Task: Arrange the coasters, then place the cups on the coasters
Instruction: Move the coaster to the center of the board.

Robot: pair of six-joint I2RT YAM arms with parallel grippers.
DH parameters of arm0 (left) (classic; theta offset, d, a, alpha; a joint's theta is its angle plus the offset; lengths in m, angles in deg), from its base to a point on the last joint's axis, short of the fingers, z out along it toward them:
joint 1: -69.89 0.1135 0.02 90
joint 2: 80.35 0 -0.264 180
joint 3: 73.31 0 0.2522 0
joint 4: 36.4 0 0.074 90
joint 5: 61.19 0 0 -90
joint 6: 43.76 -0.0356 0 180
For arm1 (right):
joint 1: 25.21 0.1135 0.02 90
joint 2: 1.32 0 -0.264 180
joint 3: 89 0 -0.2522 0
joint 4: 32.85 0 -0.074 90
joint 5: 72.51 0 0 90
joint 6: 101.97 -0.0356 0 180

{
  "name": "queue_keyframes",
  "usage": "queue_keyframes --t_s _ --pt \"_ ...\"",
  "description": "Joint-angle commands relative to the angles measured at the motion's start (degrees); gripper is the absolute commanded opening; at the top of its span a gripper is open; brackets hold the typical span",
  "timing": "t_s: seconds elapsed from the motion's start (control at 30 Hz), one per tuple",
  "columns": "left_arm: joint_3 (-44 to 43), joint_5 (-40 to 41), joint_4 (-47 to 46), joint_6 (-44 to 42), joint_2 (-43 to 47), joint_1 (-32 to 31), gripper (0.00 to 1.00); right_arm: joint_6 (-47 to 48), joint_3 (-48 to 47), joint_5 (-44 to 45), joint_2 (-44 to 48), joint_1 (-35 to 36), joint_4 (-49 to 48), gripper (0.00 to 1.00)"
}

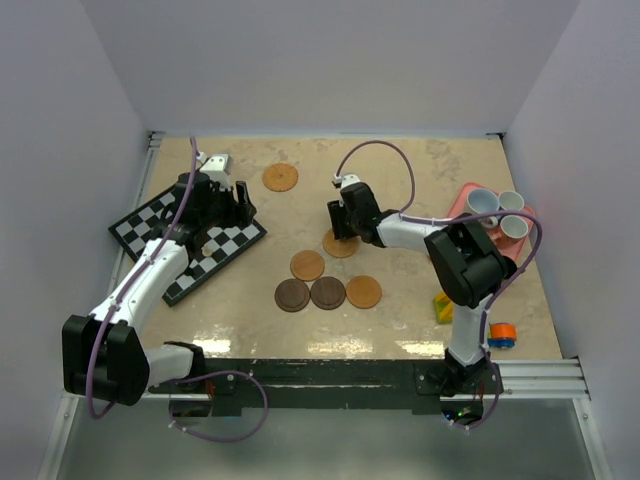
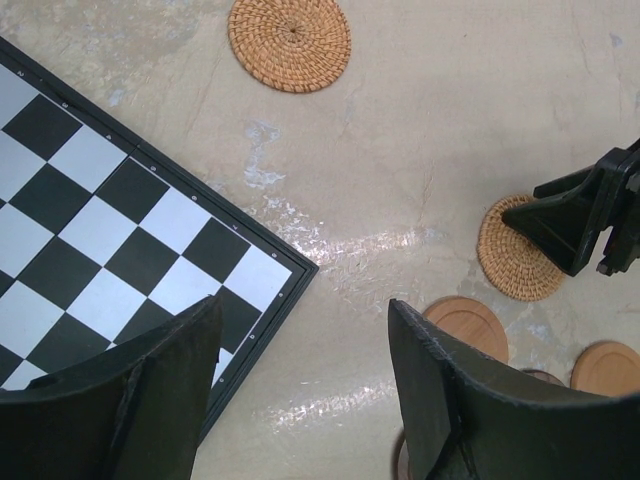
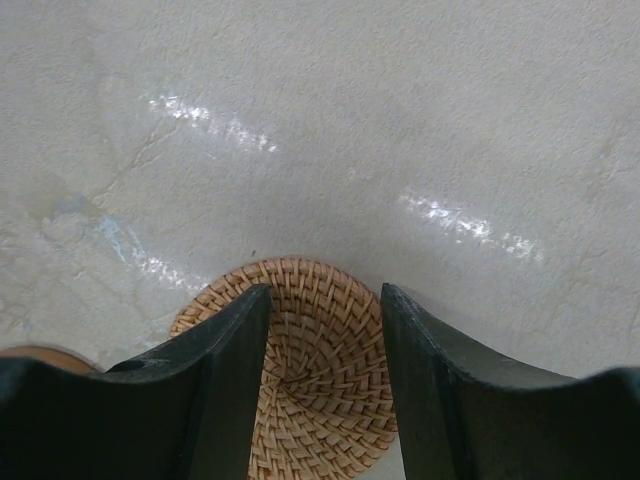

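Six coasters lie on the table: a woven one [image 1: 280, 177] at the back, a woven one [image 1: 341, 244] under my right gripper [image 1: 340, 232], a tan one [image 1: 307, 265], two dark brown ones [image 1: 292, 295] [image 1: 327, 292] and an orange-tan one [image 1: 363, 291]. In the right wrist view my right gripper [image 3: 325, 290] stands open, its fingers straddling the right half of the woven coaster [image 3: 320, 390]. My left gripper [image 1: 238, 210] [image 2: 303, 305] hangs open and empty over the chessboard's right corner. Three pale cups [image 1: 480, 203] [image 1: 511, 201] [image 1: 513, 226] sit at the right.
A black-and-white chessboard [image 1: 185, 245] [image 2: 90, 230] lies tilted on the left. The cups stand on a pink tray [image 1: 462, 200] by the right wall. Small coloured cylinders [image 1: 443, 305] [image 1: 502, 335] sit at the front right.
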Motion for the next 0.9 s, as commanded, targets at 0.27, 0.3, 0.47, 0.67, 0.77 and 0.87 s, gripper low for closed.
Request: queue_keyframes --t_s 0.27,0.3,0.47,0.67,0.77,0.87 --pt "0.2 -1.3 -2.1 0.7 0.3 0.2 0.71 -7.2 3.7 7.0 0.1 3.4 8.6 0.49" --pt "0.2 -1.4 -2.1 0.7 0.3 0.2 0.70 -7.6 3.7 7.8 0.2 3.5 9.1 0.49" --pt "0.3 -1.5 -2.2 0.8 0.3 0.2 0.70 -9.0 4.2 9.4 1.5 3.6 11.0 0.48" --pt "0.4 -2.1 -2.4 1.1 0.3 0.2 0.70 -10.2 5.7 11.0 3.6 4.1 12.8 0.47" --pt "0.4 -2.3 -2.4 1.1 0.3 0.2 0.70 -10.5 6.6 11.2 4.2 4.7 13.4 0.47" --pt "0.4 -2.4 -2.5 1.2 0.2 0.2 0.70 -10.8 7.3 11.1 4.6 5.4 13.4 0.47"
